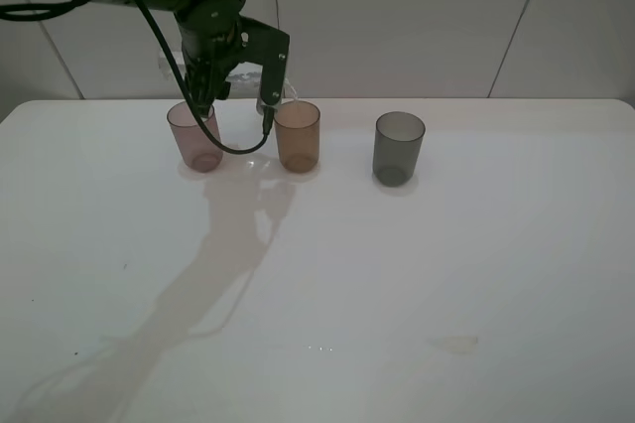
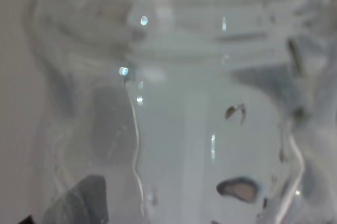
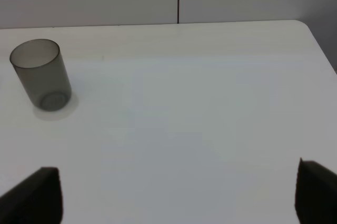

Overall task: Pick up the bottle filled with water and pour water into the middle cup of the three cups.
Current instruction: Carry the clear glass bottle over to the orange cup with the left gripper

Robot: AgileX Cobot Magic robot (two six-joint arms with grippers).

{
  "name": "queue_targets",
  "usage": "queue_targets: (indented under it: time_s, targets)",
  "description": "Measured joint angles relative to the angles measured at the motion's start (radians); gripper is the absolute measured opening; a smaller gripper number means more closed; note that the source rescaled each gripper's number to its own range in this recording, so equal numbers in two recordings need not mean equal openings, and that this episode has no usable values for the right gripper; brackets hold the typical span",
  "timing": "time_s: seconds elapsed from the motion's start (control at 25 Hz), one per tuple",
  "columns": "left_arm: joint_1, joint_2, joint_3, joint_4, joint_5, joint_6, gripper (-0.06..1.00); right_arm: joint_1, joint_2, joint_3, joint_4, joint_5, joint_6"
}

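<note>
Tumblers, three of a size, stand in a row on the white table, well apart from one another. Leftmost is the pinkish-mauve tumbler. Just behind and above it, reaching toward the gap to its right, hangs the left claw, closed on the clear plastic bottle. The left wrist view is filled with the bottle's wet, ribbed wall and some droplets. From the high view the bottle is nearly lost against the pale wall, so its water level cannot be told. Next in line is the amber-brown tumbler, the target, with the claw's outer finger just beside its rim. It looks empty or nearly so. Furthest right stands the smoky-grey tumbler, untouched. The right claw idles off to that side, fingers spread wide and holding nothing. Judgement: the pick-up is done and the pour is in hand. The next move calls for keeping the tipped bottle's mouth over the amber rim so the stream lands inside and misses the pink neighbour.
</note>
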Motion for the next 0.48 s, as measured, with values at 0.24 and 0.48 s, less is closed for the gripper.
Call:
queue_targets:
  time_s: [0.24, 0.48]
  targets:
    - [0.000, 0.000, 0.000, 0.010, -0.007, 0.012, 0.01, 0.000, 0.000, 0.000, 0.000, 0.000, 0.000]
    - [0.000, 0.000, 0.000, 0.013, -0.007, 0.070, 0.01, 0.000, 0.000, 0.000, 0.000, 0.000, 0.000]
